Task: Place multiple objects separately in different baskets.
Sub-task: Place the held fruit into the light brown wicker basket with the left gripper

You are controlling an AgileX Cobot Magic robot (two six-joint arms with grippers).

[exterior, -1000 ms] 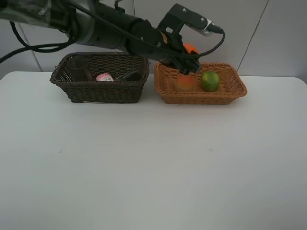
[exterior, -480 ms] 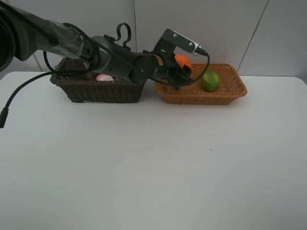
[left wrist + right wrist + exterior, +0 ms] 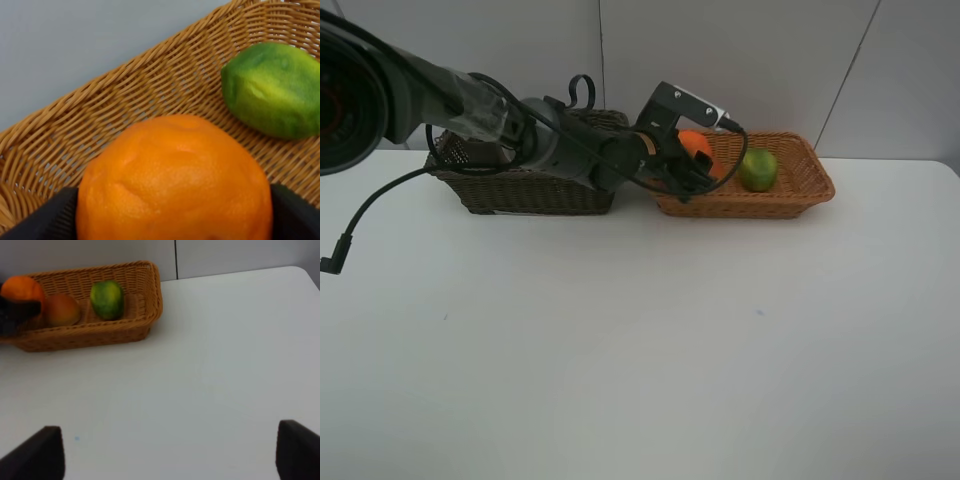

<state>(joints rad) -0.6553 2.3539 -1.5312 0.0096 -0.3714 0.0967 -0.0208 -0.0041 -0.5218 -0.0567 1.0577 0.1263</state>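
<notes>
Tabletop (image 3: pixel 640 360) fills the lower frame of your high view, smooth, matte and white. Beyond it, at upper centre, the left arm (image 3: pixel 520 135) reaches from the upper left across the dark brown wicker basket (image 3: pixel 535 190) to the near-left corner of the light tan wicker basket (image 3: pixel 790 195). The left gripper (image 3: pixel 695 165) sits there with a round, dimpled orange tangerine (image 3: pixel 694 146) between its dark fingers; you can see the jaws spread wide around the fruit, touching both sides of it. Right of it in the same shallow basket lies the green lime (image 3: pixel 757 169), oval and slightly mottled.

Your left wrist view gives what the high view cannot: the tangerine's (image 3: pixel 172 180) pebbled skin up close, black finger pads (image 3: pixel 42 215) pressed against each flank, the tight woven cane of the tan basket (image 3: pixel 125 100) wall behind, and the lime (image 3: pixel 272 90) just beyond, apart from the tangerine.

Your right wrist view shows the right gripper (image 3: pixel 167 450) with its fingertips (image 3: pixel 37 452) set far apart over bare table, holding nothing. Only here do you see the red-yellow peach (image 3: pixel 62 309) resting in the tan basket (image 3: pixel 145 295), between tangerine (image 3: pixel 21 288) and lime (image 3: pixel 106 299); the arm hides it in the high view, along with the dark basket's contents.
</notes>
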